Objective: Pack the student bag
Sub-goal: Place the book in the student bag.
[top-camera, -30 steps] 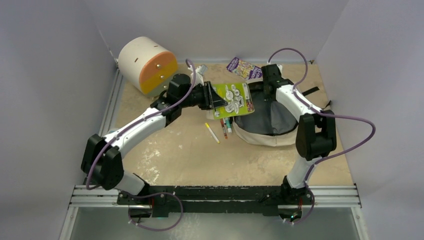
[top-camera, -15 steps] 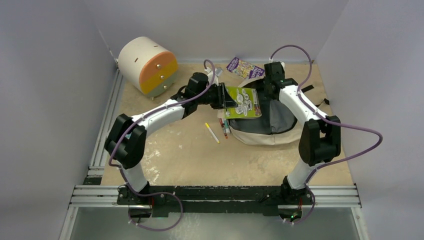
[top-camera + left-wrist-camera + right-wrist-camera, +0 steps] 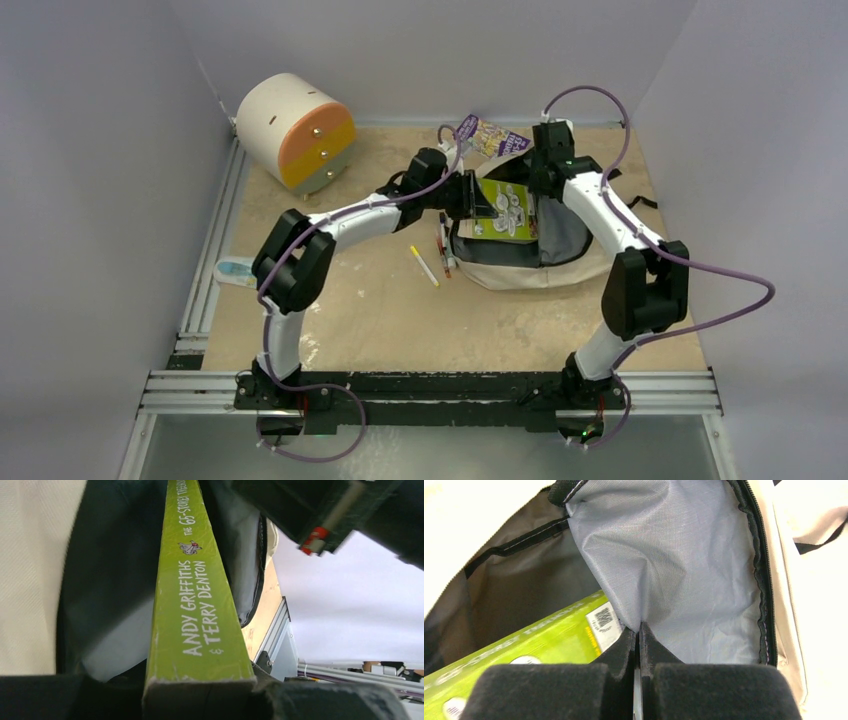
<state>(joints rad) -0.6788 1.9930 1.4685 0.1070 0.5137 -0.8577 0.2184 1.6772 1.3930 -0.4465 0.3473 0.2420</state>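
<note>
Student bag (image 3: pixel 520 268) lying open, mouth upward, at three o'clock of my left gripper (image 3: pixel 488 204), which pinches green book (image 3: pixel 512 212) over that mouth, my right gripper (image 3: pixel 639 630) pressed together on grey lining (image 3: pixel 684 565) at bag's twelve o'clock rim

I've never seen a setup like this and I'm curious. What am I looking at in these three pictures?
Two robot arms are bolted to a table, each ending in a two-finger gripper. The wide picture looks down from above; the other two come from cameras on the wrists. The left gripper grips a green book at the mouth of the beige bag. The right gripper pinches the bag's grey lining, holding it open. Nearby lie pens, a purple booklet and a round drawer unit.
</note>
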